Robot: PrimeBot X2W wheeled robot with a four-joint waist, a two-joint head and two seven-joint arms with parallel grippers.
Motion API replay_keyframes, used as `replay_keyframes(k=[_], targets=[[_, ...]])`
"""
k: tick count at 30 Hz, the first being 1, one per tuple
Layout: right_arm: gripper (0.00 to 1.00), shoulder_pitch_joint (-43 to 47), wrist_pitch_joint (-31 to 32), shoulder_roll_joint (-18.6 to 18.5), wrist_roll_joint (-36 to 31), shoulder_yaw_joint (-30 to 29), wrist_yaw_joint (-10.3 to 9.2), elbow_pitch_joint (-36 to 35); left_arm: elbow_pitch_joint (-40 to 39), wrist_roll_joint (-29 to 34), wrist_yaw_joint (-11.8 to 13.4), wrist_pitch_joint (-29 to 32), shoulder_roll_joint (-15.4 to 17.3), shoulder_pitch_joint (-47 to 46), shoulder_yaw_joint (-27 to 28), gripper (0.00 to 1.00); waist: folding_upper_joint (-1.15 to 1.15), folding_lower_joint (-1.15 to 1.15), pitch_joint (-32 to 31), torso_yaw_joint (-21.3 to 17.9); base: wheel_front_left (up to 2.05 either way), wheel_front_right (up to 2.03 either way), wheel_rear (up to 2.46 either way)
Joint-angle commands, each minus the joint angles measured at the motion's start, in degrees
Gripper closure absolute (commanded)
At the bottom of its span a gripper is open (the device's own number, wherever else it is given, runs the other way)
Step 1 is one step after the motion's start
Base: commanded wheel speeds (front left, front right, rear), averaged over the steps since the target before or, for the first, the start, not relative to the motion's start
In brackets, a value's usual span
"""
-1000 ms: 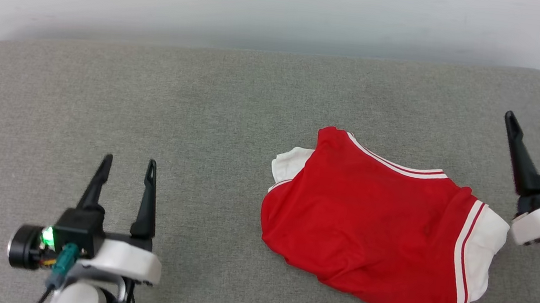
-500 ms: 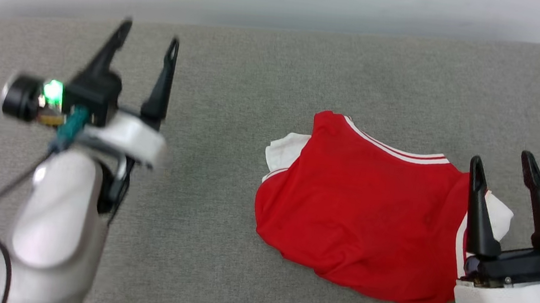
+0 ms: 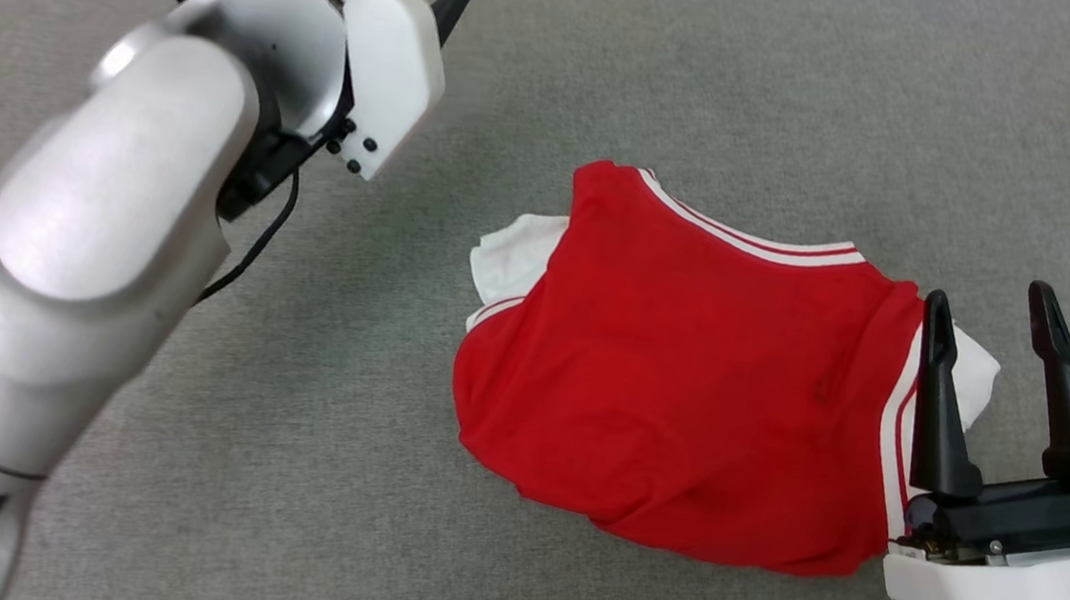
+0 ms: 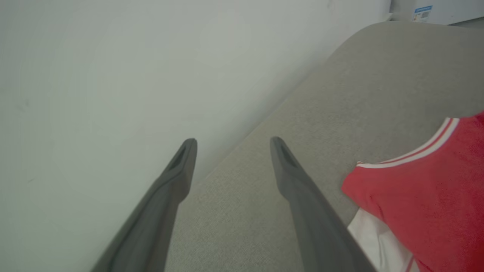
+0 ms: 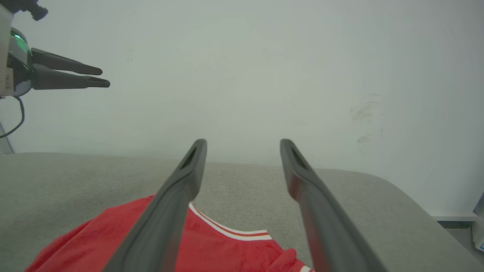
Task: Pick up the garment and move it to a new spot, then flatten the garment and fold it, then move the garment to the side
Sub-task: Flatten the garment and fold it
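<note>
Garment: the red garment (image 3: 685,385) lies crumpled on the grey upholstered surface (image 3: 716,90), right of its middle, with a plain red face up.
Trim: a red-and-white stripe runs along the garment's far edge and another down its right end.
Sleeves: one white sleeve pokes out at the left end and one at the right end.
Right gripper (image 3: 990,296): near the surface's near right corner, fingers spread wide and holding nothing. The tips are over the garment's right sleeve end, raised well clear of it.
Left gripper (image 4: 231,141): raised over the far left of the surface, fingers wide and empty, aimed at the far edge and apart from the garment.
Wall (image 5: 242,75): white, along the surface's far edge.
</note>
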Motion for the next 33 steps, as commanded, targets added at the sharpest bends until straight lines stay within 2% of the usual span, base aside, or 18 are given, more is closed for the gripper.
replay_keyframes(k=[1,4,7,14,19,26,29,31,32,33], targets=[[0.0,-1.1,-0.1,0.4,-0.2,0.1,-0.05,-0.2,-0.2,-3.7,0.0,4.4,2.1,-2.9,-3.9,0.0,0.0,0.0,1.6,-1.3,0.0,0.0,0.0],[0.0,-1.8,-0.1,0.5,-0.4,0.4,-0.05,-0.2,-0.9,-10.6,0.0,12.4,4.9,-7.1,-11.3,0.0,0.0,0.0,2.8,-2.2,0.0,0.0,0.0],[0.0,-2.2,-0.1,0.5,-0.5,0.8,-0.06,-0.1,-2.0,-18.1,0.0,19.3,6.5,-10.3,-16.0,0.0,0.0,0.0,4.0,-3.0,0.0,0.0,0.0],[0.0,-4.1,-0.1,0.5,0.0,2.1,-0.05,0.3,-6.3,-28.9,0.0,33.2,9.9,-16.9,-28.7,0.0,0.0,0.0,7.3,-5.0,0.0,0.0,0.0],[0.0,-5.8,-0.1,0.5,0.5,3.1,-0.06,0.6,-7.9,-32.0,0.0,37.2,10.1,-19.5,-34.8,0.0,0.0,0.0,9.8,-6.4,0.0,0.0,0.0],[0.0,-7.4,-0.1,0.5,1.0,4.2,-0.06,1.4,-7.4,-32.0,0.0,38.7,10.1,-16.5,-36.5,0.0,0.0,0.0,11.7,-8.2,0.0,0.0,0.0],[0.0,-7.9,-0.1,0.5,1.4,4.1,-0.06,1.6,-8.3,-28.6,0.0,43.2,10.7,-12.0,-36.9,0.0,0.0,0.0,12.4,-9.0,0.0,0.0,0.0],[0.0,-8.0,-0.1,0.5,1.4,4.1,-0.05,1.7,-8.5,-28.0,0.0,43.8,10.9,-10.8,-37.1,0.0,0.0,0.0,12.6,-9.1,0.0,0.0,0.0],[0.0,-8.2,-0.1,0.5,1.3,4.1,-0.05,1.8,-8.8,-27.3,0.0,43.5,11.3,-9.7,-37.3,0.65,0.0,0.0,12.7,-9.2,0.0,0.0,0.0],[0.0,-8.4,-0.1,0.5,1.3,4.0,-0.05,1.9,-8.8,-27.0,0.0,43.5,11.5,-9.4,-37.4,1.0,0.0,0.0,12.8,-9.1,0.0,0.0,0.0]])
